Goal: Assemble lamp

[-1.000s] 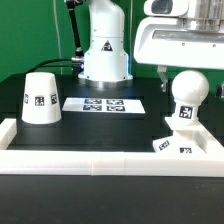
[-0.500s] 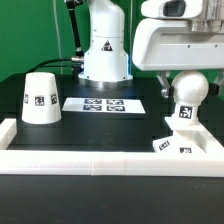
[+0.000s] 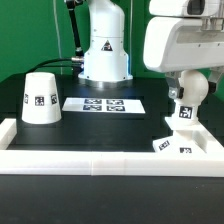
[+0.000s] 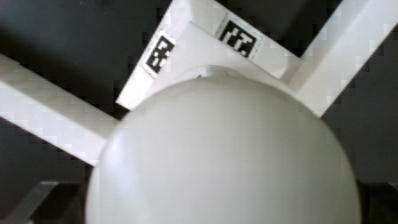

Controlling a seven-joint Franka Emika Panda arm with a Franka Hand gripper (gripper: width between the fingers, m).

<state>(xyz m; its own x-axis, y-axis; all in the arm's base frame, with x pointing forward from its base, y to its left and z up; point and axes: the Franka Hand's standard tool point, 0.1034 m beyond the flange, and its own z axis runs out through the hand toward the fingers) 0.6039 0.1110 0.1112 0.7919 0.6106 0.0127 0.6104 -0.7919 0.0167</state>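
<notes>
The white round-headed bulb (image 3: 190, 95) stands upright on the flat angular base (image 3: 172, 146) at the exterior view's right, close to the front wall. My gripper (image 3: 192, 86) has come down over the bulb's head, with its jaws open on either side of it. In the wrist view the bulb (image 4: 214, 150) fills most of the picture, and the tagged base (image 4: 196, 50) shows beyond it. Dark finger edges (image 4: 39, 205) barely show beside the bulb. The cone-shaped shade (image 3: 40, 97) stands on its wide end at the exterior view's left, far from the gripper.
The marker board (image 3: 103, 104) lies flat on the black table between the shade and the bulb. A white raised border wall (image 3: 100, 160) runs along the front and sides. The arm's white pedestal (image 3: 105, 50) stands at the back.
The gripper has turned in place around the bulb's head. The bulb, base and shade have not moved.
</notes>
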